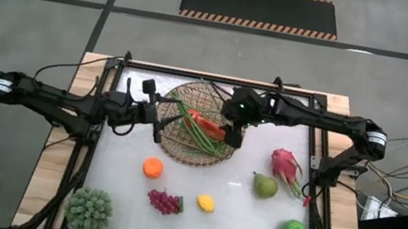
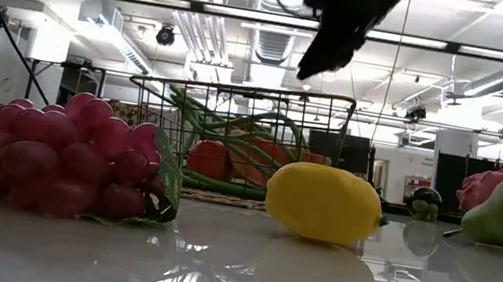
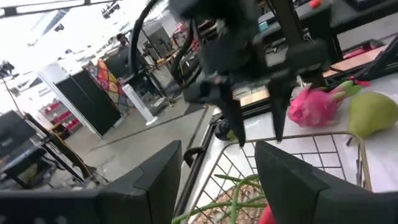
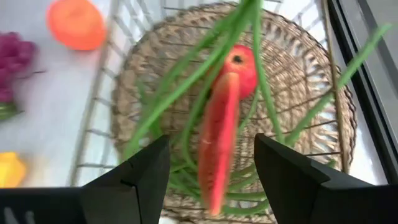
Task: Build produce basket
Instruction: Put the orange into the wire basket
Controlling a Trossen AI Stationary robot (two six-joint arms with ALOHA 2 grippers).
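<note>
Woven basket [image 1: 201,122] near the table's far edge, holding green stalks [image 1: 194,130]; right hand [image 1: 232,136] hovering released above it.

Stalks [image 1: 193,126], watermelon slice [image 1: 208,124] and apple [image 4: 239,68] lie in the basket [image 1: 180,152]; the other produce [image 1: 206,203] lies on the table [image 1: 244,223].

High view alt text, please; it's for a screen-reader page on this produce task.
From above, the right pincer hangs open over a round tan woven basket holding long green stalks and a red watermelon slice. The left pincer sits at the basket's left rim, with other toy fruit loose on the white table.
</note>
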